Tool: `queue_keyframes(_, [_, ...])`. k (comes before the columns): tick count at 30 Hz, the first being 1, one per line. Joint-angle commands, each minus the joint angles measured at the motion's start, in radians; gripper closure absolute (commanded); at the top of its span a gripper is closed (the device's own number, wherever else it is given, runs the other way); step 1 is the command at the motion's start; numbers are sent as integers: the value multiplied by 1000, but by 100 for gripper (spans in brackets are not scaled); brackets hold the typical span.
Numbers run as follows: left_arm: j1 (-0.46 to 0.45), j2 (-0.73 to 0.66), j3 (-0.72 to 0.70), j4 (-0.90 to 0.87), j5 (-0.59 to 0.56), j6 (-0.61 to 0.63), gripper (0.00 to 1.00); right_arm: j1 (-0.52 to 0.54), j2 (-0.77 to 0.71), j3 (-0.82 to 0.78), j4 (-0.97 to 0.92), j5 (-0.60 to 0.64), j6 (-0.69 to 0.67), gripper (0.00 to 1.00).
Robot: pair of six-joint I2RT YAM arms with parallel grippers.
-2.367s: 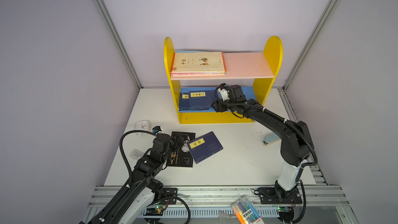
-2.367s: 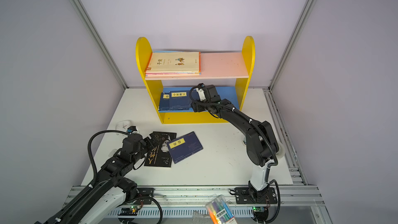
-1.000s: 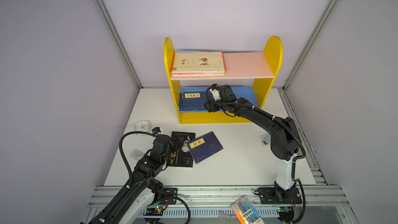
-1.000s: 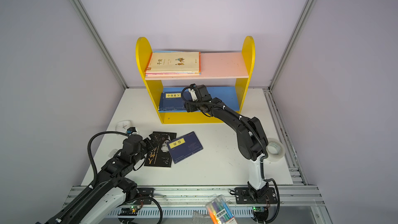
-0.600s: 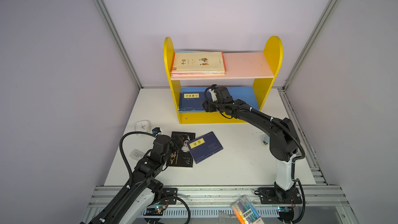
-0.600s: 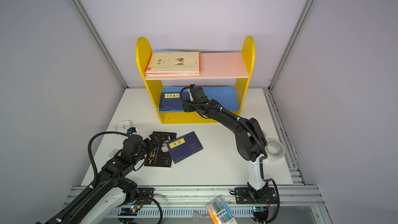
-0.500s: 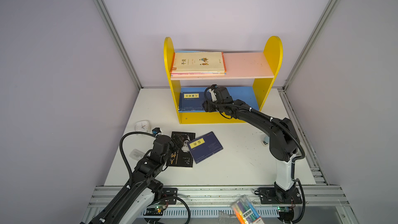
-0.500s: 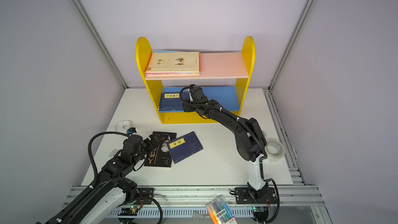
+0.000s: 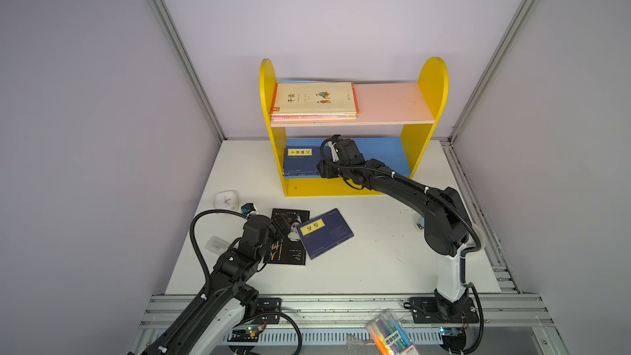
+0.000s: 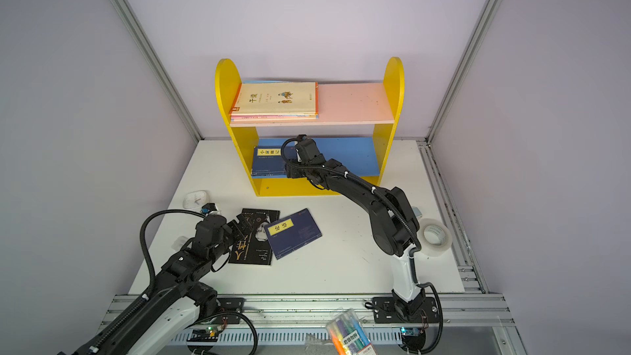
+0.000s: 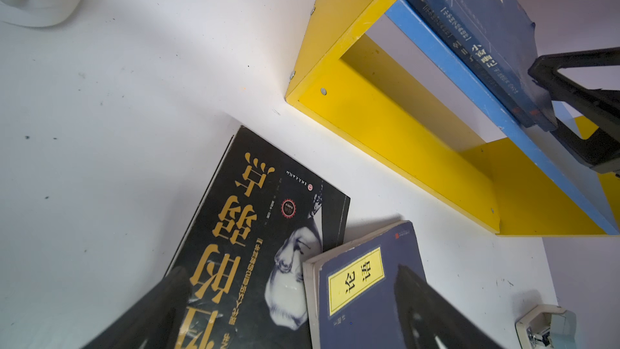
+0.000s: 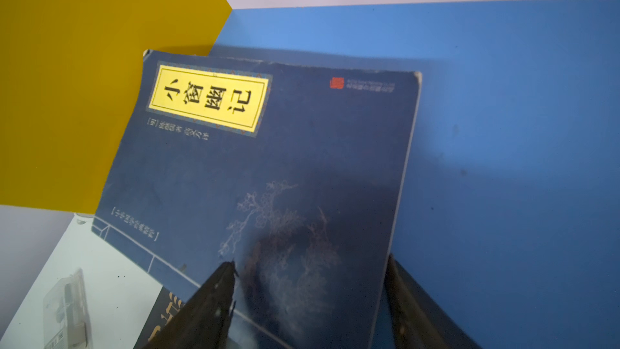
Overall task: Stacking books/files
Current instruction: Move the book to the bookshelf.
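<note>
On the blue lower board of the yellow shelf [image 9: 341,187] lies a stack of navy books, the top one [image 9: 302,162] [image 10: 269,162] [image 12: 268,162] bearing a yellow label. My right gripper [image 9: 322,169] [image 10: 290,170] [image 12: 310,261] is open at that stack's right front corner, one finger over the cover and the other against the book's right edge. A cream-covered stack [image 9: 314,100] rests on the pink upper board. On the table, a navy book [image 9: 324,233] [image 11: 362,290] overlaps a black book with gold lettering [image 9: 288,251] [image 11: 235,213]. My left gripper [image 9: 283,225] [image 11: 290,270] hovers open over both.
A white clock [image 9: 224,198] and a clear plastic piece [image 9: 215,244] lie left of my left arm. A tape roll [image 10: 435,233] and a light-blue stapler-like block [image 11: 550,327] sit by the right arm's base. A marker pack [image 9: 389,334] lies on the front rail.
My right gripper slid left along the lower board, pushing the navy books towards the yellow side wall, so only one label shows. The left arm has not moved.
</note>
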Motion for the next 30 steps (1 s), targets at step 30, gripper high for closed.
queue_keyframes(30, [5,-16,2,3,-5,9,3,25,-211,-126,-116,91,-183,29])
